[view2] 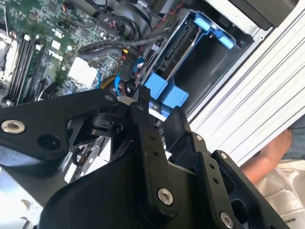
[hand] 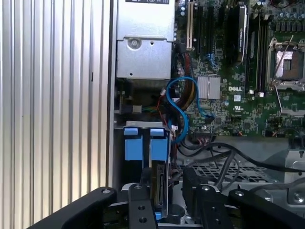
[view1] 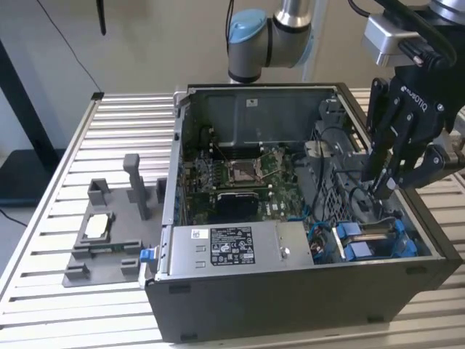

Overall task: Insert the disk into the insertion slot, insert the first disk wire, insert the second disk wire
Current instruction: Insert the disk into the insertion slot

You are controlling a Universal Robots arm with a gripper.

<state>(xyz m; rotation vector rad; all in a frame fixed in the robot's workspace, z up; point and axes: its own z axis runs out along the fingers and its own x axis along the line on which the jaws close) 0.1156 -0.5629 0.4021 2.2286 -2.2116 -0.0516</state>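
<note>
Gripper (view1: 386, 187) part-open, empty, above disk (hand: 158, 186) apparently seated edge-up in slot (view1: 407, 243); reads as first-wire step, calls for clean pinch on nearby blue cable (hand: 183, 119).

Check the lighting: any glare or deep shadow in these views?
Exterior view: even light, case interior shaded yet readable. Second wrist view: table slats wash out near white, hand a dark mass. First wrist view: table slats bright, motherboard evenly lit.

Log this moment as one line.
state: hovering | tool: over insertion slot | site: open computer case
</note>
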